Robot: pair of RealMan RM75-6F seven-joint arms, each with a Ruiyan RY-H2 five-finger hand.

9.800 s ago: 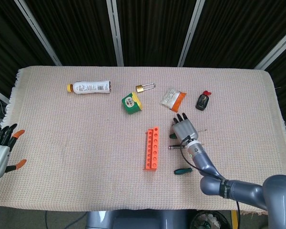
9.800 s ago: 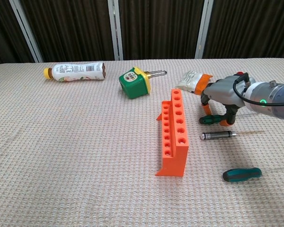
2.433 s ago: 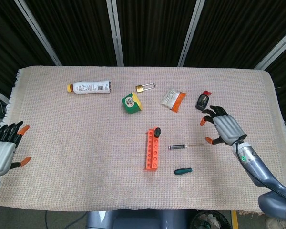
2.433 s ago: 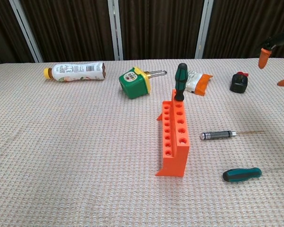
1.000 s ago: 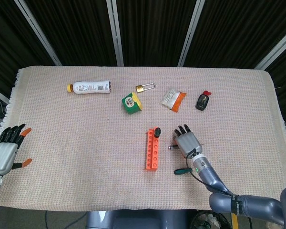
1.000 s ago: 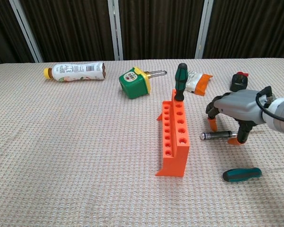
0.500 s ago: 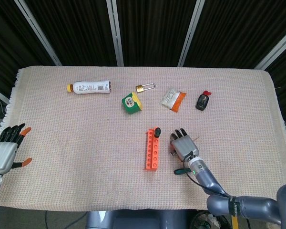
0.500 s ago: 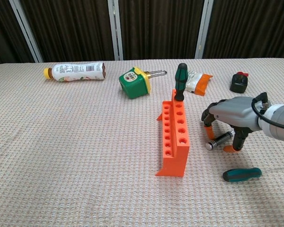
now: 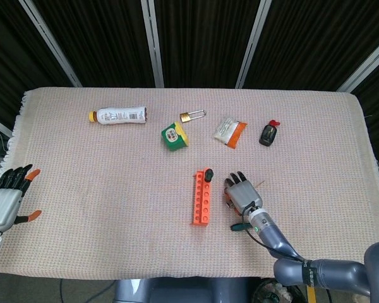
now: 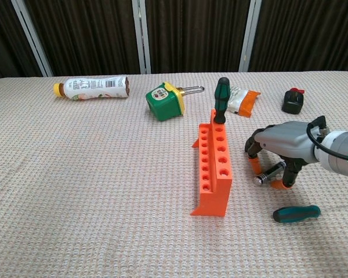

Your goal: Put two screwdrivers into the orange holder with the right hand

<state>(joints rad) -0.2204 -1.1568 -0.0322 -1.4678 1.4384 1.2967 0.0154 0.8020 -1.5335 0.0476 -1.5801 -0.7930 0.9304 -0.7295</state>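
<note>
Screwdriver [image 10: 271, 173], the silver-handled one, seems only loosely pinched under the right hand [image 10: 276, 149]'s curled fingers [image 10: 254, 163]; lifting could roll it free.

Even bright overhead light, soft short shadows, sharp focus, dark backdrop.

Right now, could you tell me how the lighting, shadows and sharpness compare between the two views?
Head view: even, soft light, no glare, faint shadows; the right hand hides most of the silver screwdriver. Chest view: sharp throughout, a soft shadow under the right hand and beside the orange holder; the silver screwdriver shows a small highlight on its handle.
</note>
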